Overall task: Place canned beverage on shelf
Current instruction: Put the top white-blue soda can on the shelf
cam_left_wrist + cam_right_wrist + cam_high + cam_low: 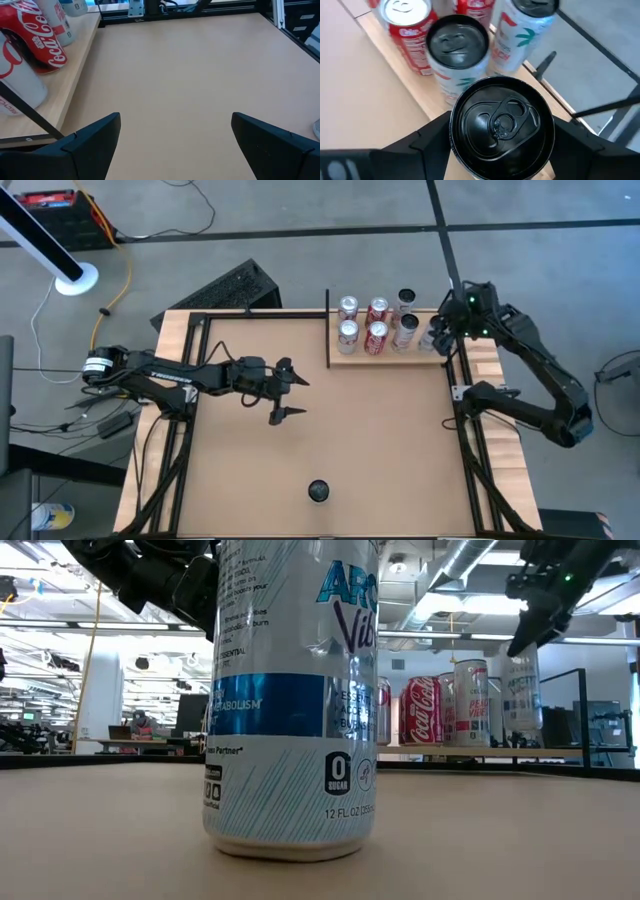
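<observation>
You have glossy metal cans (502,125) with matt black lids standing on a light, grained wood shelf (427,102). The bench (380,430) looks smooth, matt tan; each pincer finger (90,145) looks like matt black plastic.

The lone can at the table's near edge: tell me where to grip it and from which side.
Grip the lone can around its round side wall at mid-height, coming in level from the open tabletop. It stands upright with nothing beside it. The left end effector, open, looks nearest.
</observation>
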`<state>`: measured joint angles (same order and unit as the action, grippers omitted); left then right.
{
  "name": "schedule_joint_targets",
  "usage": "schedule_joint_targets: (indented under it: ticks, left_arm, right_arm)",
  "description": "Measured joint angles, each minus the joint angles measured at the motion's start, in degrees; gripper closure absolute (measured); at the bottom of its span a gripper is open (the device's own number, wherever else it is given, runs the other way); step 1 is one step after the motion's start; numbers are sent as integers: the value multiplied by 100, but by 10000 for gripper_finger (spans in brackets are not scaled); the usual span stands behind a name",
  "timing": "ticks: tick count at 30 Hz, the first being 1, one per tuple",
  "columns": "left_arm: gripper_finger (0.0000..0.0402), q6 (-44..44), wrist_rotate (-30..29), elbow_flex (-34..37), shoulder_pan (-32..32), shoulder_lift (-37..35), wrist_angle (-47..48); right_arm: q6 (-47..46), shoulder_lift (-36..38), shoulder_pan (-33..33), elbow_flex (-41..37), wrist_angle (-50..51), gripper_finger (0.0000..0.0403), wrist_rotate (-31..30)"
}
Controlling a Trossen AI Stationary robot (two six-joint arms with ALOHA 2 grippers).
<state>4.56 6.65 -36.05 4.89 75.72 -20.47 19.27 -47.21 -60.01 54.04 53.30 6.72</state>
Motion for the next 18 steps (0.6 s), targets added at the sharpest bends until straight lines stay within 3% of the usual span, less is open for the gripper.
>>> schedule_joint_targets:
  ticks: [18]
  left_arm:
    - [35, -27, 30, 0, 0, 0, 46]
  right_arm:
    - [-420, 5, -4, -649, -336, 102, -63]
